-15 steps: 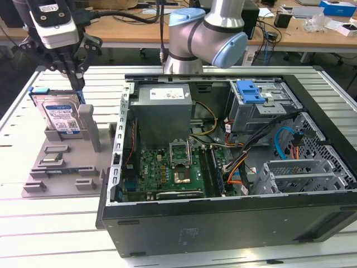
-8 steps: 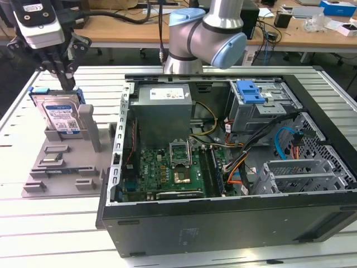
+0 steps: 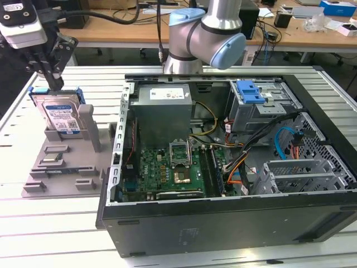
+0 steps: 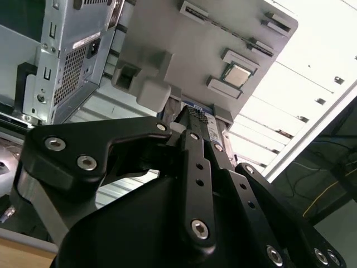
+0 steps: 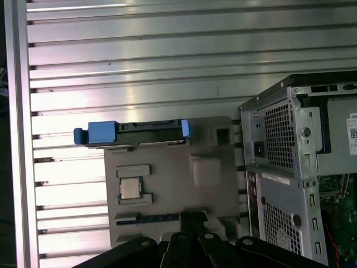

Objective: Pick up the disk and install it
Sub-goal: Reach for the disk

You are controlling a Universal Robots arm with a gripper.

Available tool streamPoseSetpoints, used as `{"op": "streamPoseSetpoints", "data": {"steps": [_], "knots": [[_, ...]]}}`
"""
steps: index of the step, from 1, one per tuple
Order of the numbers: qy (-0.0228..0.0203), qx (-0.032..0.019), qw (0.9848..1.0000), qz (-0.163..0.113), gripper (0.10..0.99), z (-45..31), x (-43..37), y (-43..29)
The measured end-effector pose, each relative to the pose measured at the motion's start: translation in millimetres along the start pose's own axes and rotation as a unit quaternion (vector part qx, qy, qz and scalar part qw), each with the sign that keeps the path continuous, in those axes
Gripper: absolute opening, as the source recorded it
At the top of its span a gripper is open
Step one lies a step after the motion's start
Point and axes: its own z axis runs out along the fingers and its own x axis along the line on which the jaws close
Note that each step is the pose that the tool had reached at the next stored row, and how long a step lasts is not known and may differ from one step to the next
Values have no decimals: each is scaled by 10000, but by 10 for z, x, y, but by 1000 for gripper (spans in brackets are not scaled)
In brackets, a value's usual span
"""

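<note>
The disk stands upright on its edge in a slot of a grey holder block, at the exterior view's left. It is silver with a white-and-blue label and a blue carrier rail. In the first wrist view the disk appears edge-on, a thin dark strip with blue ends. My gripper hangs just over the disk's upper edge in the exterior view, its black fingers drawn together to a point with nothing between them. In the first wrist view the gripper lies apart from the disk, over the holder block.
An open computer case lies at the exterior view's right, with a grey power supply, a green board and a blue-handled drive cage inside. A small square chip sits on the holder block. The table is ribbed metal.
</note>
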Motion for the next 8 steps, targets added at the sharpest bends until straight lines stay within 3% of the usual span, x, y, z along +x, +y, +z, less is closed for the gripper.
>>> {"op": "streamPoseSetpoints", "data": {"steps": [8], "knots": [[0, 0, 10000, 0, 106, -4, 166, -12]]}}
